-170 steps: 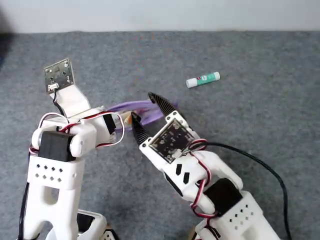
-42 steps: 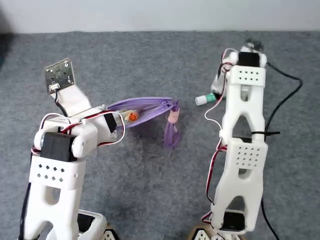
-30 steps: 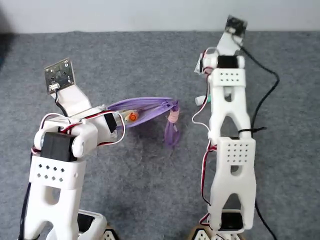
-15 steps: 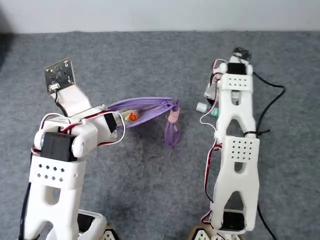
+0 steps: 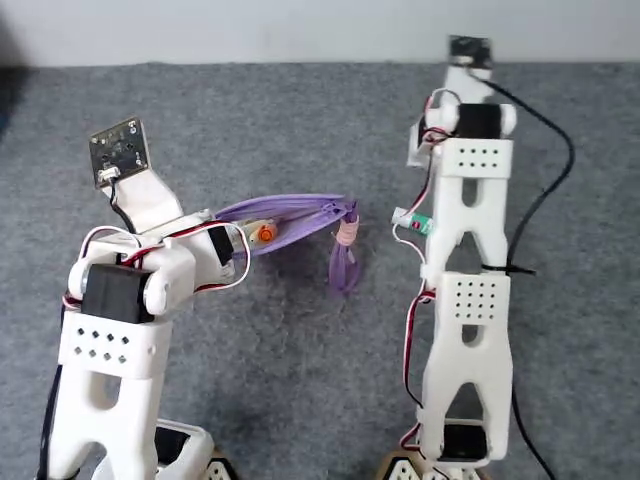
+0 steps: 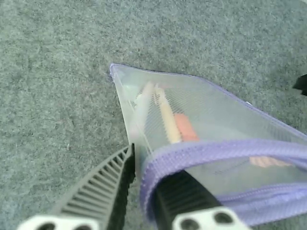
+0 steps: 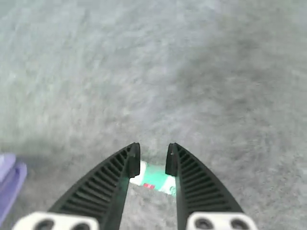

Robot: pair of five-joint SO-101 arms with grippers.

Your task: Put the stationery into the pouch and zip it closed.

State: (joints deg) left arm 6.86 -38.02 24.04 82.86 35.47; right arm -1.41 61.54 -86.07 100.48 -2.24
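- The pouch (image 6: 206, 120) is held by its purple zip edge, pinched between the left jaws close to the tips. The rest of the bag runs out beyond them.
- Inside the mesh, just past the left tips, pencils (image 6: 165, 120) and an orange piece (image 6: 184, 127) are already stowed.
- The glue stick (image 7: 154, 178) is seen crosswise between the right jaws, lying on the bench below them. The jaws are part shut above it, and it is judged to be not yet gripped.
- From above, the stick is tucked under the right arm (image 5: 465, 250), near the pouch's drooping far end but apart from it, on the grey bench (image 5: 250, 120).
- The step in hand is judged to be the pick-up: the stick is to be grasped by the right jaws, then brought to the pouch mouth.
- The left pinch should be kept firm and steady, so that the zip edge is not dragged out of the jaws.
- The stick would best be turned end-on to the gap between the two purple bands; presented crosswise, it is likely to be caught on the edge.
- Release should be held off until most of the stick is judged to be inside the mesh.
- The zip is not yet closed; that is left for after.
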